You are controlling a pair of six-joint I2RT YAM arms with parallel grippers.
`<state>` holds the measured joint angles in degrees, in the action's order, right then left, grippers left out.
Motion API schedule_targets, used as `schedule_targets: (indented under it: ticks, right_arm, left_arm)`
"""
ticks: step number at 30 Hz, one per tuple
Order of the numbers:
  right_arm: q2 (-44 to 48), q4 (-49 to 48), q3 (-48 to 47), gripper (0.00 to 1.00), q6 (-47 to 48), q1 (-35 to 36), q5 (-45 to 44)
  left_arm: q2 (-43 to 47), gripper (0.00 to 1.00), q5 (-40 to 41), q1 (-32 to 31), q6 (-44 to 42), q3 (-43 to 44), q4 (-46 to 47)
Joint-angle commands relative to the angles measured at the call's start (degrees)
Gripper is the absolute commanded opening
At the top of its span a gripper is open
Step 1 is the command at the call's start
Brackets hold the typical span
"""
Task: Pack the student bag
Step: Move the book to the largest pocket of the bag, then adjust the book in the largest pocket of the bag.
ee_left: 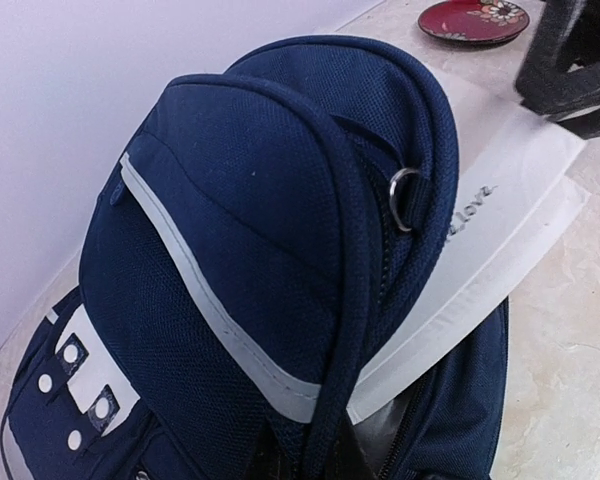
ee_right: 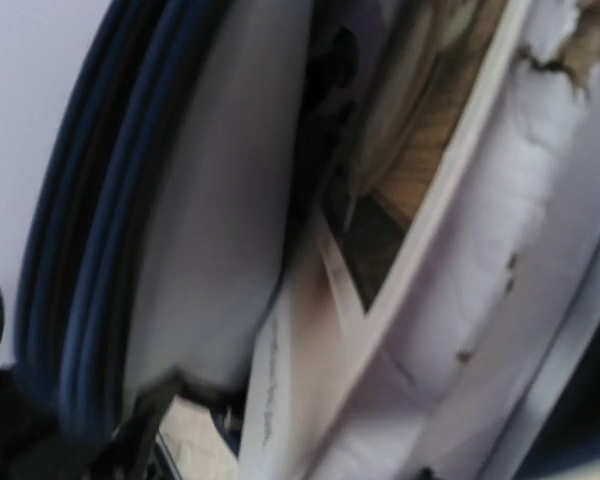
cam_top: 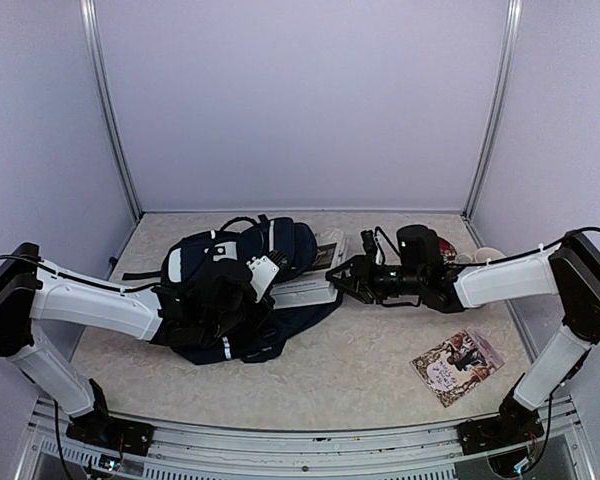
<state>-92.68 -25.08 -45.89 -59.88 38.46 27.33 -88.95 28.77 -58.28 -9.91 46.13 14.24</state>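
The student bag [cam_top: 242, 262], dark navy with a pale stripe, lies left of centre. In the left wrist view its front flap [ee_left: 250, 200] is lifted. My left gripper [cam_top: 228, 300] is shut on the flap's edge, its fingers hidden by fabric. A white book [cam_top: 305, 291] sticks out of the opening under the flap [ee_left: 500, 210]. My right gripper [cam_top: 343, 276] is at the book's outer end, with book pages [ee_right: 450, 300] filling the space between its jaws. It shows at the top right of the left wrist view [ee_left: 572, 85].
A picture booklet [cam_top: 457, 365] lies on the table at the front right. A red plate [cam_top: 446, 246] sits behind the right arm and also shows in the left wrist view [ee_left: 473, 19]. Pale walls enclose the back and both sides.
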Motion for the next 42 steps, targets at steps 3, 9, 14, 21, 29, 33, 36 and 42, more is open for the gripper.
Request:
schedule_targets:
  ticks: [3,9,14,21,29,33,36,42]
  right_arm:
    - [-10.90,-6.55,-8.09,0.46,0.04,3.88,-0.63]
    - [-17.36,-7.90,-14.75,0.48,0.73,6.59,2.90]
    - [-10.62,-1.09,-11.97,0.64,7.58,6.45,-0.38]
    - [3.21,27.03,-14.71,1.00,30.56,4.54,-8.67]
    - [-3.58,24.07,-22.19,1.00,44.76,-12.47,-2.88]
    - [-23.13,33.85,-45.14,0.72,44.16,-16.71,2.75]
    - [-33.02,35.80,-54.65,0.58,42.59,-16.38,9.03]
    - [-36.29,25.42,-52.66,0.60,39.33,-15.18,16.32]
  left_arm:
    - [0.16,0.00,-1.76,-2.54,-2.97,5.05,8.10]
    - [2.42,0.00,-3.73,-0.91,-0.55,4.86,9.36]
    - [3.68,0.00,-4.73,0.87,0.40,3.46,8.90]
    - [4.18,0.00,-5.95,1.68,1.70,0.93,9.34]
    - [4.49,0.00,-6.67,1.77,2.67,-0.46,9.72]
    - [5.09,0.00,-6.42,1.60,3.86,-0.66,9.29]
    - [4.89,0.00,-6.20,1.33,4.75,-0.96,9.40]
    - [3.74,0.00,-5.59,1.30,5.06,-0.57,9.04]
